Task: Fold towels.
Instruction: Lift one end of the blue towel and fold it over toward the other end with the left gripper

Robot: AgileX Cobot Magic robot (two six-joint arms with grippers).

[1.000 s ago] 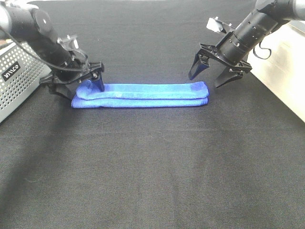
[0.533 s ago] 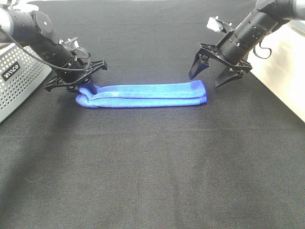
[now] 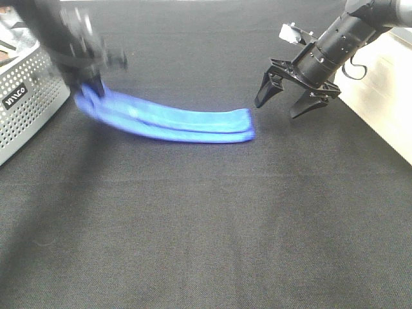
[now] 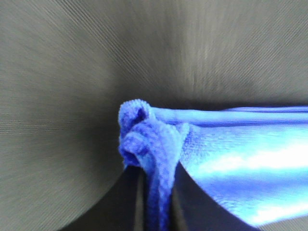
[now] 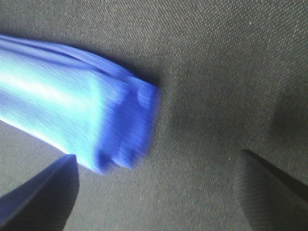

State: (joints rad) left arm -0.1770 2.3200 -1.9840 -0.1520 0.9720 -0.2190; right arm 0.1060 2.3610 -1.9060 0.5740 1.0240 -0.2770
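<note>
High view: left gripper (image 3: 90, 82) clamped on end of towel (image 3: 180, 123), which slants across table (image 3: 257, 225); right gripper (image 3: 278, 108) spread, empty, near far end. Left wrist: cloth bunched in jaws, lift evenly. Right wrist: far end loose, better pinned.

Royal-blue towel (image 3: 180, 120), black tablecloth (image 3: 206, 225)

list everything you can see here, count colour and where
towel: one, bright blue, folded into a long strip on the table cover, left end raised
table cover: one, black, across the work area
perforated box: one, grey metal, left edge of the high view
pale surface: one, cream, right edge
left gripper: one, black, shut on the towel's left end
right gripper: one, black, open, just beyond the towel's right end
</note>
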